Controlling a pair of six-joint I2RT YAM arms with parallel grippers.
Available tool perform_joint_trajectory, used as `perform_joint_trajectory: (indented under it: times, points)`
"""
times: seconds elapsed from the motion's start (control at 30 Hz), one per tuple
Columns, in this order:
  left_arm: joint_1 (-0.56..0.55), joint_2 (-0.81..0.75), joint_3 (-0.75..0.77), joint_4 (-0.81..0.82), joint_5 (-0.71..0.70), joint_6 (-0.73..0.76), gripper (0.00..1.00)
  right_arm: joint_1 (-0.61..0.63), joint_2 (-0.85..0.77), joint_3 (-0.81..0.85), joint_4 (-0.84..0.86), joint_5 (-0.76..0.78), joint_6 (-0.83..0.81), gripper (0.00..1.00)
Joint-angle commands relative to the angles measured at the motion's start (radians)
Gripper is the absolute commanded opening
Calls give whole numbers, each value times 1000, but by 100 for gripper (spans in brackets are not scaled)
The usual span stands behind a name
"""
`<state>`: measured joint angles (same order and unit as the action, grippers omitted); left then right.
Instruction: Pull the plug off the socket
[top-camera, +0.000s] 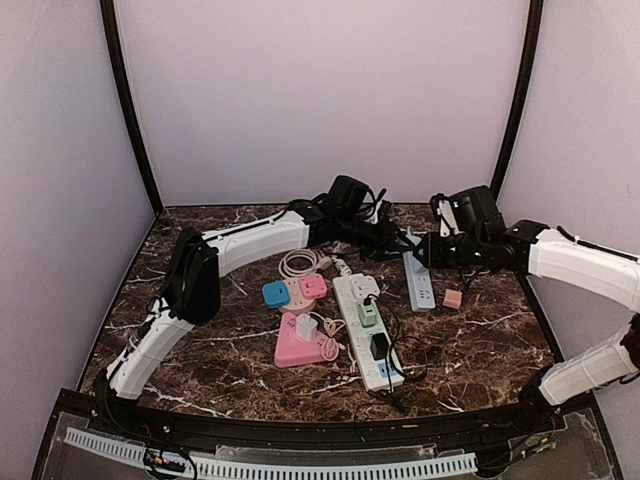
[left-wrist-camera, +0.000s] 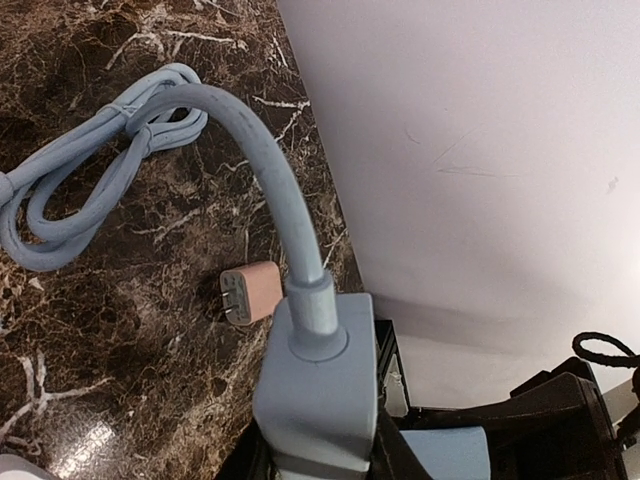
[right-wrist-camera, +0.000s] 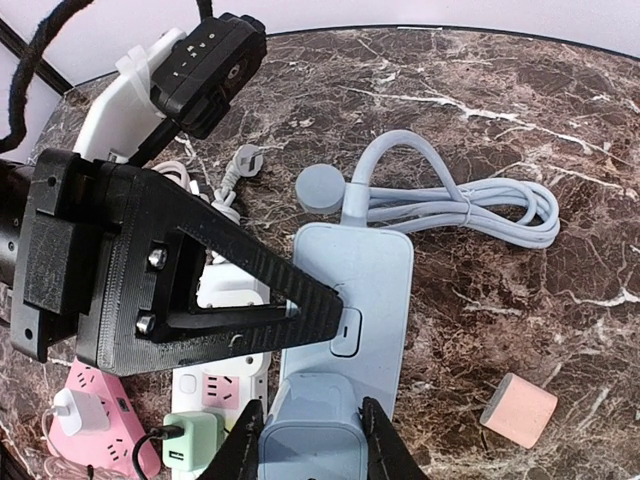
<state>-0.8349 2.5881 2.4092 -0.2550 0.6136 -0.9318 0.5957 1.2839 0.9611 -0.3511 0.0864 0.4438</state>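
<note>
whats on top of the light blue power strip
A light blue plug sits on the power strip, near the middle, the right claw shut around it. The socket and prongs beneath are covered.

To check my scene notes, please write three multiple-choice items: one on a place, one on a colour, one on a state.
1. Where does the pink adapter lie? A loose on the table beside the light blue power strip; B plugged into a socket; C held by a gripper.
2. What colour is the plug between the fingers of the right gripper? A green; B light blue; C black.
3. How is the strip's cable? A coiled in a bundle; B stretched straight; C cut.
1 A: it lies on bare marble. 2 B: it matches the strip. 3 A: its loops are tied together.
</note>
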Motion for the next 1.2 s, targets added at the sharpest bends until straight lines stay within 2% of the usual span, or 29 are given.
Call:
perform_joint_trajectory:
  times: [0.0,0.17,0.4,0.6,0.8,1.03,1.17]
  points:
    - [31,60,-1,-98,-112,54,0,21,-99,-10,124,2,-43,4]
    - [49,80,10,-89,-109,21,0,15,-88,-27,117,13,-22,4]
    - [56,117,77,-141,-118,46,0,-66,-91,-11,105,-35,-6,3]
    - [65,123,77,-132,-118,27,0,-63,-76,-6,152,-81,-46,3]
    - [96,131,100,-106,-98,17,0,-53,-51,6,137,-58,-38,4]
    - [78,137,105,-85,-69,-2,0,-131,-25,-7,96,-81,-11,4]
    - [48,138,101,-91,-76,-4,9,-166,-22,-33,91,-125,0,5]
